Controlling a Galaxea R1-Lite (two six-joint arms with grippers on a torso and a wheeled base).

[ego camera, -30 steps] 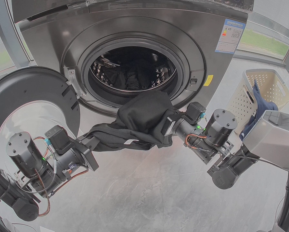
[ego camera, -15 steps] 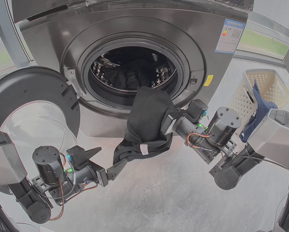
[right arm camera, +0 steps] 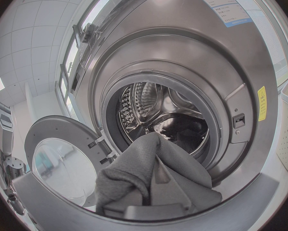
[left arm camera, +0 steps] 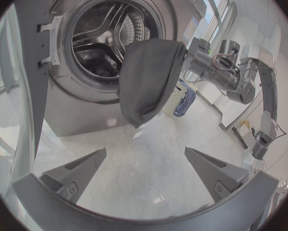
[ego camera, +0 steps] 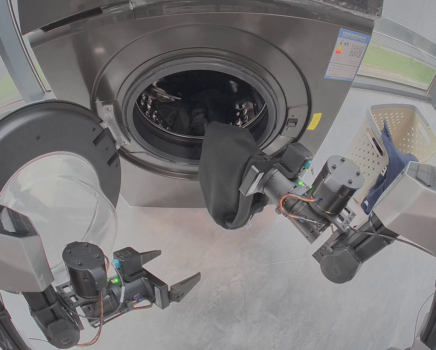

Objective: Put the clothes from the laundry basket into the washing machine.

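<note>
Left claw (ego camera: 178,264) released — one black garment (ego camera: 222,171) hangs.

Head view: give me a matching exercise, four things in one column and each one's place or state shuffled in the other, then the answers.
Column one
1. black garment
2. blue garment
3. washing machine door
4. left gripper

Column two
A. swung open
B. draped over the rim of the laundry basket
C. open, low over the floor
D. hanging in front of the drum opening

Pairs: 1-D, 2-B, 3-A, 4-C
</note>
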